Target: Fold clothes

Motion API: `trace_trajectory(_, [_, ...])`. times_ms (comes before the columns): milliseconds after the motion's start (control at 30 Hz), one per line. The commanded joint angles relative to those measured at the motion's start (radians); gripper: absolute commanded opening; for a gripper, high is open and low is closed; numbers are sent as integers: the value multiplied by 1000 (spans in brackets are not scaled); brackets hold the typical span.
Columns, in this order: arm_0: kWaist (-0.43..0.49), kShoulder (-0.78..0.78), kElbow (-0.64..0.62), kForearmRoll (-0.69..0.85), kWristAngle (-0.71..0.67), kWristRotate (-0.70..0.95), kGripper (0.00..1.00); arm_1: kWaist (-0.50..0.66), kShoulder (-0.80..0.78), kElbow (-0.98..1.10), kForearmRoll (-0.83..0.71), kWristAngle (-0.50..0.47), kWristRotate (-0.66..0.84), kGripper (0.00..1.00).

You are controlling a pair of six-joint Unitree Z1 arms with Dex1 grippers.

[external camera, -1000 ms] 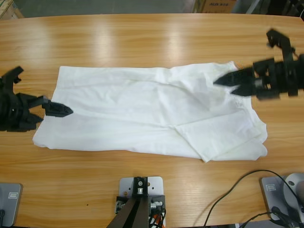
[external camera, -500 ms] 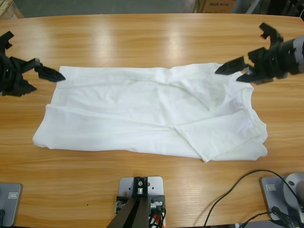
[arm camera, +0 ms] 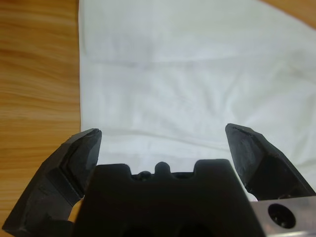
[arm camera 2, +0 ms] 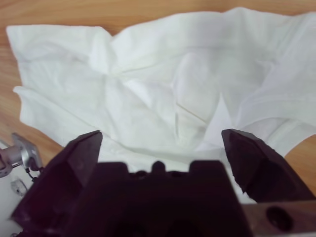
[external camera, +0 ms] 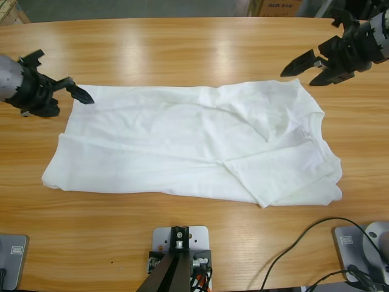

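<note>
Meanwhile, both pincers, left [external camera: 78, 92] and right [external camera: 300, 67], gape wide and empty above the T-shirt [external camera: 194, 143] spread mid-worktop [external camera: 182, 42].

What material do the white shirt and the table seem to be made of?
The T-shirt looks like thin, soft matte fabric, perhaps cotton: it lies limp with creases and folds. The table looks like varnished wood: visible grain and glossy light reflections.

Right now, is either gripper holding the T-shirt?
No: both the left gripper and the right gripper are open, with the T-shirt lying flat.
</note>
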Motion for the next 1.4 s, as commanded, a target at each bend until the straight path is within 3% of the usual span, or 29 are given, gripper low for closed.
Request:
trace_trajectory(33, [95,94,-3,-8,-65,12,944,-13,53,7,12,-27,-15,996])
trace_trajectory(267, [149,64,0,-73,-117,13,908,-13,44,88,-19,-45,-41,996])
trace_trajectory(600, [190,151,26,-177,-168,15,908,4,59,124,-49,-48,-42,991])
trace_trajectory(1400, [220,216,69,-199,-171,19,908,4,72,129,-59,-51,-42,991])
